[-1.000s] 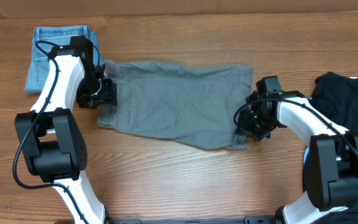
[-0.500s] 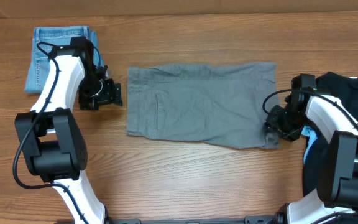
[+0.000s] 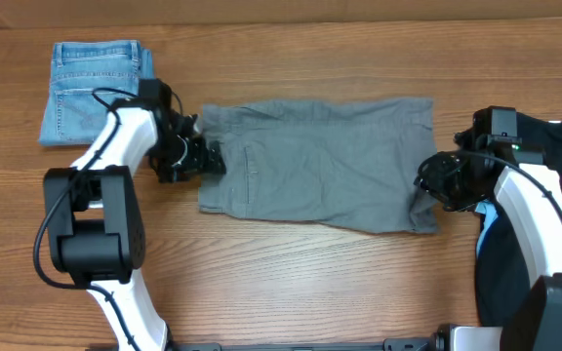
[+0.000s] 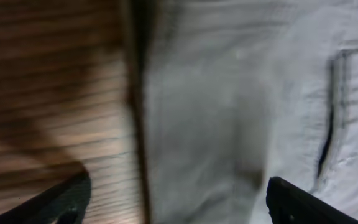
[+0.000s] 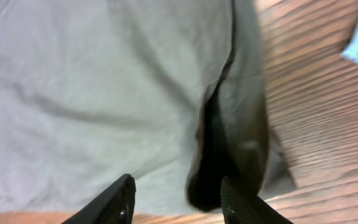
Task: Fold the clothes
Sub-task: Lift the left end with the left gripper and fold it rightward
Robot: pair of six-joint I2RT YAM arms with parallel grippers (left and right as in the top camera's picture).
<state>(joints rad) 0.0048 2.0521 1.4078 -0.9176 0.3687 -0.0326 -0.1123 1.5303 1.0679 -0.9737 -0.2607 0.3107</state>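
- One pair of grey shorts (image 3: 320, 161) lies spread flat in the middle of the overhead frame, on one wooden table (image 3: 291, 288).
- Two grippers:
  - The left gripper (image 3: 206, 159) is at the shorts' left edge, its fingers spread wide and gripping nothing.
  - The right gripper (image 3: 429, 185) is at the shorts' right edge, its fingers apart and the cloth unpinched.
- One pair of denim shorts (image 3: 91, 88) is at upper left.
- One black heap (image 3: 554, 156) is at the right edge.
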